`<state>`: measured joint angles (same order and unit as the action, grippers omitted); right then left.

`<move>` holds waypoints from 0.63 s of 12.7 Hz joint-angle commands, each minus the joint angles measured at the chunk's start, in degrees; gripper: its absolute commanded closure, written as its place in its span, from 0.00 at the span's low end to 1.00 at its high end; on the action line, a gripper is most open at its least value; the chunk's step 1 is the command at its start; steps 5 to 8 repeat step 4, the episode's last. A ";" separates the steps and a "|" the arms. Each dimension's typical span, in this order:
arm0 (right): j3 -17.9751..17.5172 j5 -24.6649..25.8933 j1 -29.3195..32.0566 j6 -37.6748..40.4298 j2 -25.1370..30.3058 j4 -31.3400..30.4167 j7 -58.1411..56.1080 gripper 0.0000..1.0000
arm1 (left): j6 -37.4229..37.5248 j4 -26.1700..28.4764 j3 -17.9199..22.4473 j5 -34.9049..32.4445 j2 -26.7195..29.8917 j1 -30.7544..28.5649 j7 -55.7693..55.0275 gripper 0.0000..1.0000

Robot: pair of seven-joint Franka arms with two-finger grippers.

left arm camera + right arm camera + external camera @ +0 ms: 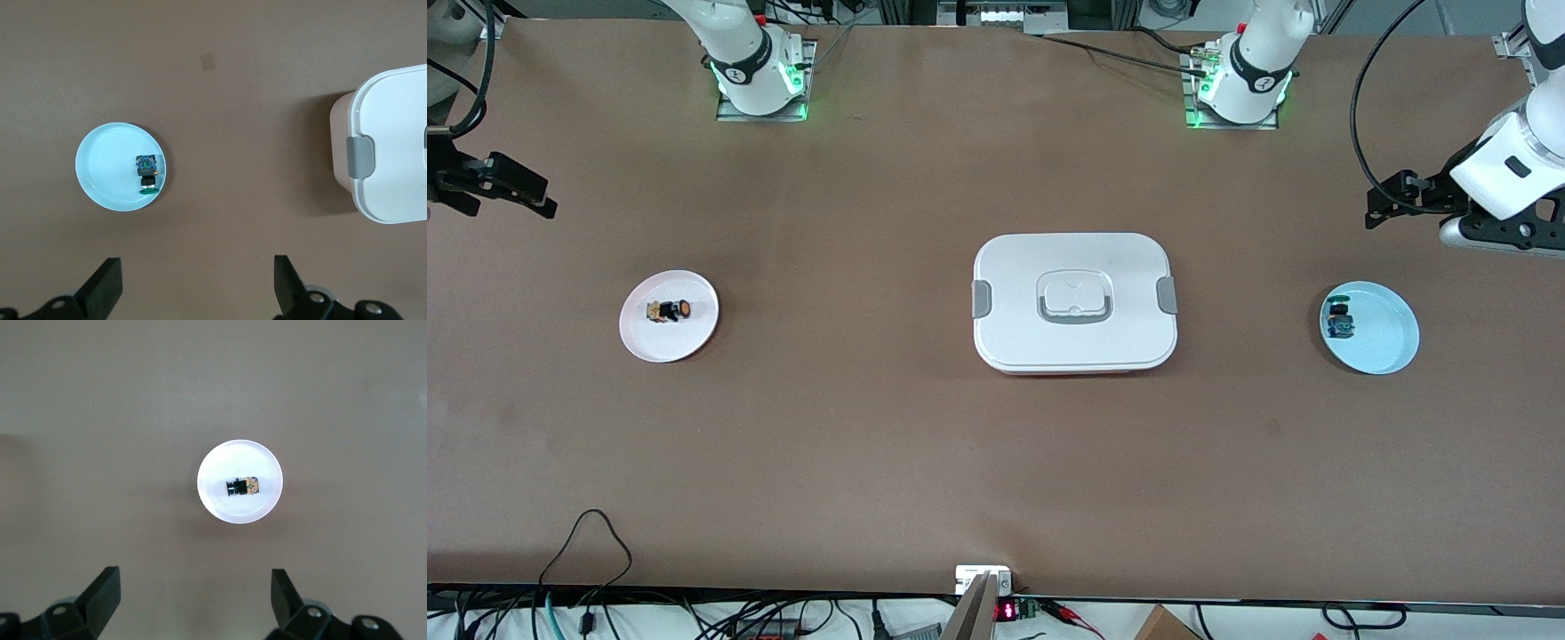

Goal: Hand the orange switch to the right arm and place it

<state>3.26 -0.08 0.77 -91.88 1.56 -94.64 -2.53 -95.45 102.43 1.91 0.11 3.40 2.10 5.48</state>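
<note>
The orange switch [672, 310] lies on its side on a small white plate [694, 340] toward the right arm's end of the table. It also shows in the right wrist view [241, 486] on that plate [220, 463]. My right gripper [547, 201] is open and empty, up in the air over bare table beside that plate; the right wrist view [195, 579] shows its fingers wide apart. My left gripper [1376, 206] is open and empty over the table at the left arm's end, also seen in the left wrist view [198, 267].
A white lidded box [1074, 302] stands in the middle of the table; its end shows in the left wrist view [393, 143]. A light blue plate [1385, 340] holds a black part with a blue-green top [1338, 321], also in the left wrist view [148, 171].
</note>
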 commanded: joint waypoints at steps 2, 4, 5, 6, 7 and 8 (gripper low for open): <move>-0.72 -0.54 0.63 1.00 -0.16 0.69 -0.02 0.00 | 0.27 0.41 -0.25 0.60 1.00 -0.17 -0.55 0.00; -0.80 -0.36 -0.50 0.92 -0.16 0.69 0.51 0.00 | 0.27 0.41 -0.25 0.60 1.00 -0.17 -0.55 0.00; -0.80 -0.36 -0.50 0.92 -0.16 0.69 0.51 0.00 | 0.27 0.41 -0.25 0.60 1.00 -0.17 -0.55 0.00; -0.80 -0.36 -0.50 0.92 -0.16 0.69 0.51 0.00 | 0.27 0.41 -0.25 0.60 1.00 -0.17 -0.55 0.00; -0.80 -0.36 -0.50 0.92 -0.16 0.69 0.51 0.00 | 0.27 0.41 -0.25 0.60 1.00 -0.17 -0.55 0.00; -0.80 -0.36 -0.50 0.92 -0.16 0.69 0.51 0.00 | 0.27 0.41 -0.25 0.60 1.00 -0.17 -0.55 0.00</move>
